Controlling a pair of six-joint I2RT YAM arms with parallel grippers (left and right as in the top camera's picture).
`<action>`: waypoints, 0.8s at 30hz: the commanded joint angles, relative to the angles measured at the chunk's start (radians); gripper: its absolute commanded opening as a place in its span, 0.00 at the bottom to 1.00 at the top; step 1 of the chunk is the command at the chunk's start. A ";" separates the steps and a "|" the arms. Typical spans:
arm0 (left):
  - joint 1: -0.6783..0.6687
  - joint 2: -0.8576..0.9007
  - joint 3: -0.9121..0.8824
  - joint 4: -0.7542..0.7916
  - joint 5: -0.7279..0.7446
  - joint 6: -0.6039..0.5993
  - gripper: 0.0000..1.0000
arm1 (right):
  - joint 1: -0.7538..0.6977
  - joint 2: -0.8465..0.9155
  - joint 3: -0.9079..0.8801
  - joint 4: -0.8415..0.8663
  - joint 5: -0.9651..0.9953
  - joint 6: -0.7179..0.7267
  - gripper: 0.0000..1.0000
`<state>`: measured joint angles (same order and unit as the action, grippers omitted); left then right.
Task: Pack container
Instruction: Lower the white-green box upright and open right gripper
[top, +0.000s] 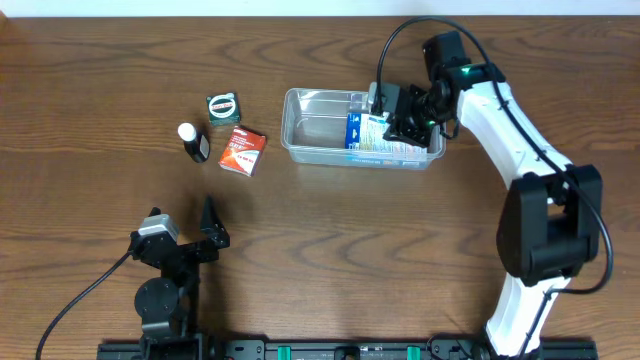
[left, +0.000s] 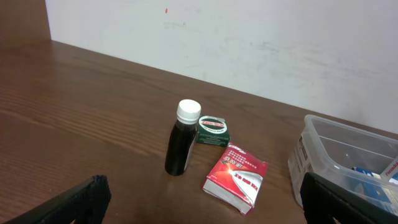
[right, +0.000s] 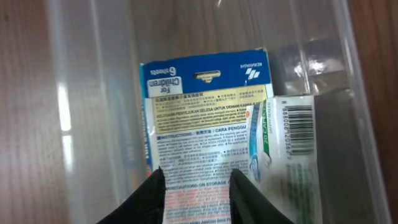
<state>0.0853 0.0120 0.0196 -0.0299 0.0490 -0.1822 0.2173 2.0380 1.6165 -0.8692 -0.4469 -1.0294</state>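
Overhead: the container (top: 315, 125) stands on the bench (top: 350, 260), toward the far side. Your right hand (top: 405, 115) is over its right end, above the blue packet (top: 368, 132).

Left wrist: your left hand (left: 205, 183) is spread wide and empty. The bottle (left: 182, 146), green tin (left: 212, 130) and red box (left: 236, 177) lie unpacked.

Right wrist: the fingers (right: 149, 199) stand half-closed across the packet, and I cannot tell whether they pinch it. Seat the packet flat against the wall, leaving room for the rest.
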 joint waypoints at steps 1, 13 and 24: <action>0.007 -0.002 -0.016 -0.038 -0.011 0.013 0.98 | -0.018 0.018 0.010 0.018 -0.005 0.005 0.27; 0.007 -0.002 -0.016 -0.038 -0.011 0.013 0.98 | -0.038 0.041 0.010 0.048 0.043 0.028 0.33; 0.007 -0.002 -0.016 -0.038 -0.011 0.013 0.98 | -0.038 0.042 0.010 0.047 0.043 0.031 0.59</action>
<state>0.0853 0.0120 0.0196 -0.0296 0.0490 -0.1822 0.1825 2.0693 1.6169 -0.8219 -0.4026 -1.0039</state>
